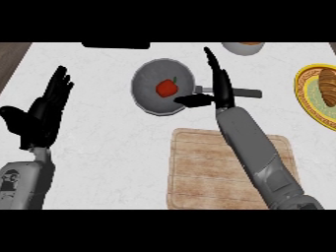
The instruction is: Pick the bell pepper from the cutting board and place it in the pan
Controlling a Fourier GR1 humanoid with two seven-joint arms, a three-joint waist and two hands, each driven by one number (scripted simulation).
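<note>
Bell pepper lies in the pan, off the cutting board. Right hand open, fingers straight, thumb over the pan's rim — drawing back could clip rim or handle and shift the pan. Left hand open, resting.

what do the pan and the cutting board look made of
The pan looks like matte grey metal: even grey, no shine. The cutting board looks like pale unfinished wood: tan with grain-like streaks. Look alone leaves both open.

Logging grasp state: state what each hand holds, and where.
Nothing. Both the right hand and left hand are open; the bell pepper lies free in the pan.
</note>
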